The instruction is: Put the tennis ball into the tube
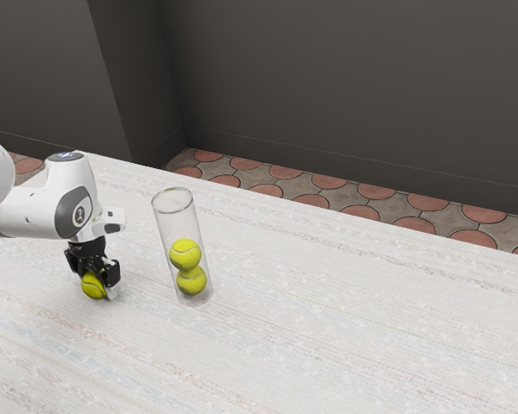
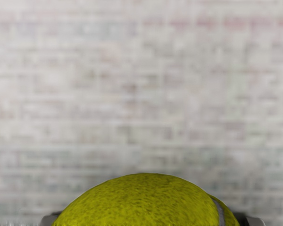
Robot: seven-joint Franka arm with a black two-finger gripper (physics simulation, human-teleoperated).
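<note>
Dark grey walls (image 1: 328,95) meet a floor of round terracotta tiles (image 1: 330,182) beyond the far edge of a white worktop with faint woven streaks (image 1: 345,319). My black two-finger gripper (image 1: 97,280) is positioned toward the worktop's edge at the exterior view's left, pointing down. Fingers: closed against opposite sides of a yellow-green tennis ball (image 1: 92,285), clamping it. In the wrist view, the ball's curved top lies between both fingertips, with a pale seam near one of them. Whether the ball contacts the worktop cannot be determined. Receptacle: a clear, open-topped cylindrical tube (image 1: 166,228), standing upright near the gripper, toward the exterior view's right. Contents: two yellow-green balls (image 1: 186,254), stacked in its lower part. The clamped ball is outside the tube.
</note>
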